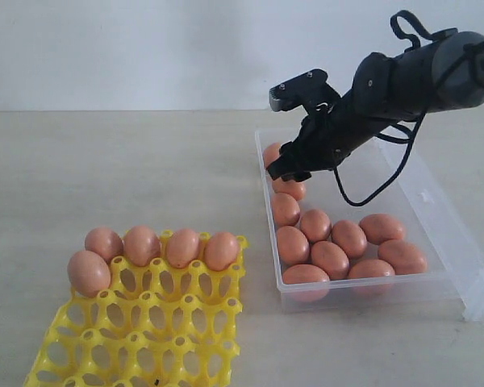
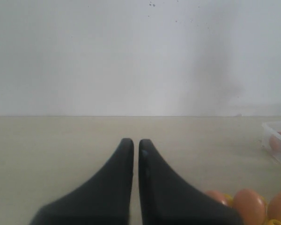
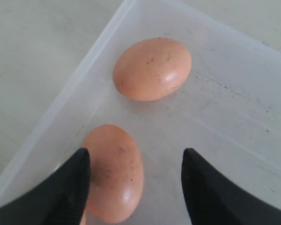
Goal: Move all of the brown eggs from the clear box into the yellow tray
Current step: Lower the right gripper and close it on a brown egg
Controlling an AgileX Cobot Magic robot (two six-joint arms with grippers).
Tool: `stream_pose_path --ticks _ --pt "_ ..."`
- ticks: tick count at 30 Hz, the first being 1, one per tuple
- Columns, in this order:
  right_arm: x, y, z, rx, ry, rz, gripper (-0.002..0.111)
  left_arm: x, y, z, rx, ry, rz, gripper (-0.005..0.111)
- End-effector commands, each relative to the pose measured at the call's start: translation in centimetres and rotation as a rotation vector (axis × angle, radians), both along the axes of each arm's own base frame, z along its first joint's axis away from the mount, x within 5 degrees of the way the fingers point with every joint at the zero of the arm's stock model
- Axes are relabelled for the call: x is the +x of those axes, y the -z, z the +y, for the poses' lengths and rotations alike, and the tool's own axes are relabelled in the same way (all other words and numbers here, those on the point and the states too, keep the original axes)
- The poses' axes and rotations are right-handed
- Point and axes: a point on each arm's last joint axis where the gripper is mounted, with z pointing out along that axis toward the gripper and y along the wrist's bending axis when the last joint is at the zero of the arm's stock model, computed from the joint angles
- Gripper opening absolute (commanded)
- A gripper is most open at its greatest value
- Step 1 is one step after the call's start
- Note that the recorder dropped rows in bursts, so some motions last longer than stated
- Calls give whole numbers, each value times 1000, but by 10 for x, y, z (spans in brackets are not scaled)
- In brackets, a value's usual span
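So right now the right pincer hangs spread apart over one of the brown eggs at the far end of the clear box, five more sit in the yellow tray, and the left pincer is pressed together, empty, above the counter.

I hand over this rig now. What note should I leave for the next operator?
Left gripper: shut, empty, above the table.
Right gripper: open, empty, over the far end of the box; one egg lies below it, nearer to one finger.
Done: five eggs sit in the tray, four in the back row and one in the next row.
Left: about eleven eggs remain in the box. Probably grasp the egg below first.
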Motion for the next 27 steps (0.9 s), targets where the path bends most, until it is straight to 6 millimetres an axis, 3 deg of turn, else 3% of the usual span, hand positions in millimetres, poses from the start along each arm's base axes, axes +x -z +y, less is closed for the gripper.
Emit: stream_pose_path --ticks 1,6,11,13,16,18,21,27 --pt "3 12 4 9 -30 24 51 0 1 0 2 -3 -5 4" --pt "3 28 4 -4 -37 53 51 0 1 0 2 -3 -5 4" --pt "5 30 4 -6 -30 36 49 0 1 0 2 -3 -5 4" --pt "5 30 4 -6 -29 36 35 0 1 0 3 -3 -2 4" --pt "5 30 4 -9 -35 34 3 0 1 0 3 -3 1 4" --pt "5 29 4 -8 -34 33 0 0 1 0 3 -3 1 4" --pt "4 22 2 4 -22 37 0 0 1 0 3 -3 1 4" --pt "-14 -25 -2 105 86 -33 0 0 1 0 3 -3 1 4"
